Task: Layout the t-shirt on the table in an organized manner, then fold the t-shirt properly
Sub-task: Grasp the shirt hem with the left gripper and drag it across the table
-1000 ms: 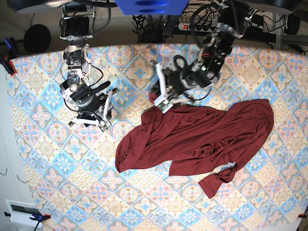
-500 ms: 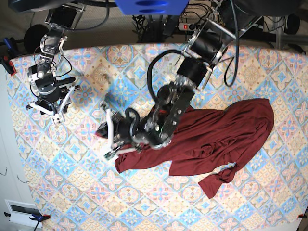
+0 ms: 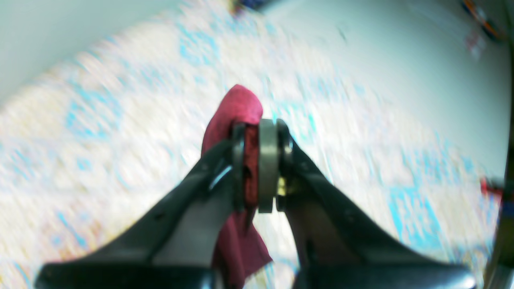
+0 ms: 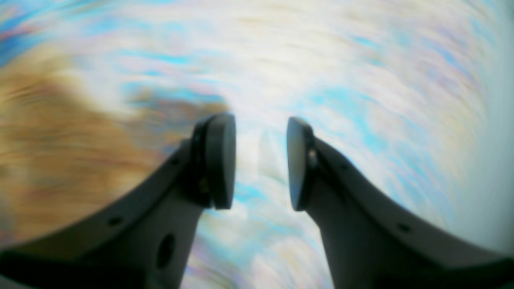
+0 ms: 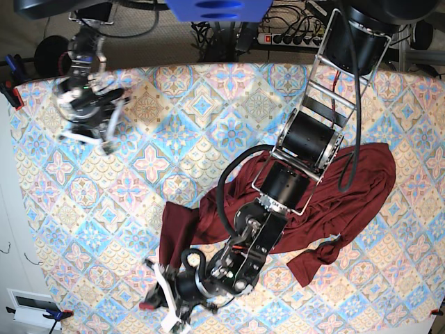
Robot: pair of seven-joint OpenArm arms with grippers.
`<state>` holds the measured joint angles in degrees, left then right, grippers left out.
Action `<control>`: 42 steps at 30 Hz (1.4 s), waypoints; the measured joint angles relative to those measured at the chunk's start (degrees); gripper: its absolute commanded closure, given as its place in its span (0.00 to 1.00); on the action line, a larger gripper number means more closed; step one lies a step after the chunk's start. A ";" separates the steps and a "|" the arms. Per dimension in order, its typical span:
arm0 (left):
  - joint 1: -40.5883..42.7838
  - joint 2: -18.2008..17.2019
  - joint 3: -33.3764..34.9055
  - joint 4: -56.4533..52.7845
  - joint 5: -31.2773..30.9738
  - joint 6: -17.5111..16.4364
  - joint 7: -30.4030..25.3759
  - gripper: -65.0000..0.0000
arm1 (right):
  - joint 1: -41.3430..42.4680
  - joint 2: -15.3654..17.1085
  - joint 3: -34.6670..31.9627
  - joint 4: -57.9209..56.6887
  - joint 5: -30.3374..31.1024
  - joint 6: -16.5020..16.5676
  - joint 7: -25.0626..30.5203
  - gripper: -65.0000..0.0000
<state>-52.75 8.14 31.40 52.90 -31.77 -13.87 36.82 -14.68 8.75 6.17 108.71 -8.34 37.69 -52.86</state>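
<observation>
The dark maroon t-shirt (image 5: 348,188) lies crumpled on the right half of the table (image 5: 208,104), with one edge drawn out toward the front left (image 5: 175,229). My left gripper (image 5: 158,309) is raised high near the front edge, shut on a bunch of that fabric. In the left wrist view the cloth (image 3: 237,108) is pinched between the closed pads of the left gripper (image 3: 257,132), over blurred table (image 3: 120,120). My right gripper (image 5: 97,142) hovers at the far left corner, away from the shirt. It stands open (image 4: 261,160) with nothing between its fingers, above blurred tiles (image 4: 361,80).
The long left arm (image 5: 306,139) crosses over the shirt's middle. Clamps (image 5: 10,90) grip the cloth at the table's far left corner. A white box (image 5: 31,303) sits off the front left corner. Cables and a power strip (image 5: 278,38) run behind the table.
The left arm swept from the table's centre to the front left, dragging the shirt's edge with it. The right arm pulled back to the far left corner.
</observation>
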 measured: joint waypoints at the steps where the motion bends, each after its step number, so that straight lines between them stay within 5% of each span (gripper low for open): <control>1: -0.72 -0.46 0.09 -0.90 -0.44 0.50 -2.23 1.00 | 0.22 0.04 -2.71 0.22 0.42 2.08 0.46 0.68; 5: -3.63 -4.66 0.09 -4.31 -0.33 6.34 -6.27 1.00 | 0.81 -1.22 -11.39 2.49 1.44 2.75 1.62 0.68; 13: -3.76 -11.04 0.04 -4.98 -0.46 13.22 -12.50 1.00 | 9.66 -10.67 -17.75 0.13 1.29 2.73 0.70 0.68; 20: -4.00 -17.25 -0.07 -5.05 2.03 15.58 -15.30 1.00 | 11.96 -10.54 -21.20 -6.19 0.17 2.34 -0.37 0.68; 25: -3.89 -16.72 0.04 -5.05 5.77 14.64 -15.34 1.00 | 15.93 -12.52 -24.79 -11.28 0.46 2.58 -0.04 0.68; 30: -3.87 -19.43 -0.15 -5.03 10.19 15.21 -15.65 0.81 | 17.27 -13.40 -24.98 -13.44 0.61 2.58 -0.79 0.68; 34: -4.11 -20.39 -4.11 -8.52 14.12 23.28 -16.09 0.59 | 17.62 -13.35 -25.79 -13.44 0.57 2.14 -1.40 0.68; 42: -2.60 -20.17 -8.11 -13.46 18.29 26.49 -15.06 0.45 | 17.35 -13.60 -27.41 -13.44 0.63 2.38 -1.33 0.68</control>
<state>-55.35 -12.03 23.29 39.44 -13.47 12.62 21.76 2.68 -4.84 -21.23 95.26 -7.70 40.07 -54.19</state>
